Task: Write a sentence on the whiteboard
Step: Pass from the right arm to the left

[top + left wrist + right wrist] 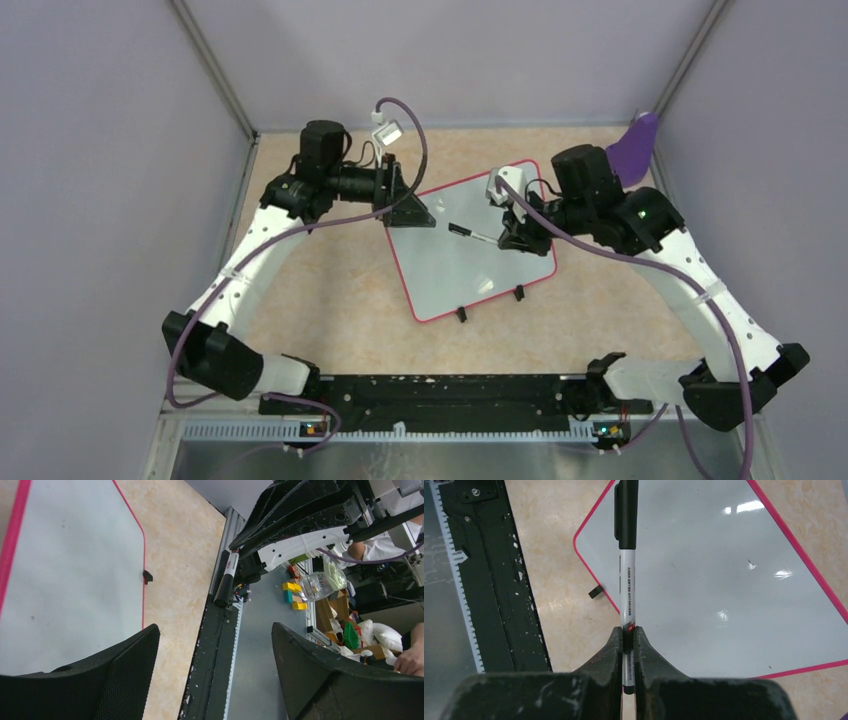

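White marker (627,580) tight in right claw (627,630) over whiteboard (704,580); left claw (214,630) wide, well above its corner.

the whiteboard (450,270) lies flat on the tabletop (330,300), near the middle and turned at a slant. its two clip feet (461,314) are on the edge nearest the arm bases. my left tool (412,215) is well above the board's left corner. my right tool (505,240) is over the board's right part, and the marker (468,232) clamped in it points left across the board. the rail (440,390) runs along the tabletop's near edge.
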You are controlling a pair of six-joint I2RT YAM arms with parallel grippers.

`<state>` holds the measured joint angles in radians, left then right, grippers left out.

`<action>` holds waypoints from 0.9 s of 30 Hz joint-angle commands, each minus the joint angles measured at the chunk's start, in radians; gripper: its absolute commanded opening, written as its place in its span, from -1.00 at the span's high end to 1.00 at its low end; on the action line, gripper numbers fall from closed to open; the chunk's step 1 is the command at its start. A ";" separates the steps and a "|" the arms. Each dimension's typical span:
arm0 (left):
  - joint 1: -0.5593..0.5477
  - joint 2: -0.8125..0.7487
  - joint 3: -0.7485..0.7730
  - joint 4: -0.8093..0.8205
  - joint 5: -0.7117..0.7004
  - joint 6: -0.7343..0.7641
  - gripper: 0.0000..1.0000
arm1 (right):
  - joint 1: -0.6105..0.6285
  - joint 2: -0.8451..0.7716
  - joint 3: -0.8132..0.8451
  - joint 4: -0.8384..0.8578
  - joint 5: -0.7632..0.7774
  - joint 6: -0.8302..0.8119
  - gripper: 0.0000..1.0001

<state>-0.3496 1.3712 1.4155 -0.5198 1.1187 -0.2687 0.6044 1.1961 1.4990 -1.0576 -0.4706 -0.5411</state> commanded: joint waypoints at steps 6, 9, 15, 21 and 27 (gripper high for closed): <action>-0.085 0.058 -0.018 0.074 0.062 -0.028 -0.58 | 0.074 0.036 0.054 0.040 0.024 -0.006 1.00; -0.106 0.076 -0.005 0.074 0.077 -0.032 -0.49 | 0.082 0.046 0.066 0.036 0.022 -0.007 1.00; -0.121 0.100 -0.027 0.108 0.105 -0.065 -0.29 | 0.103 0.048 0.078 0.029 0.043 -0.028 1.00; -0.126 0.112 -0.036 0.129 0.137 -0.089 0.10 | 0.117 0.044 0.057 0.038 0.057 -0.043 1.00; -0.125 0.110 -0.045 0.151 0.191 -0.104 0.62 | 0.118 0.038 0.058 0.053 0.088 -0.044 1.00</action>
<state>-0.4713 1.4822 1.3796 -0.4263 1.2415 -0.3649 0.7090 1.2469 1.5322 -1.0401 -0.4095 -0.5735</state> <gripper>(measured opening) 0.249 0.024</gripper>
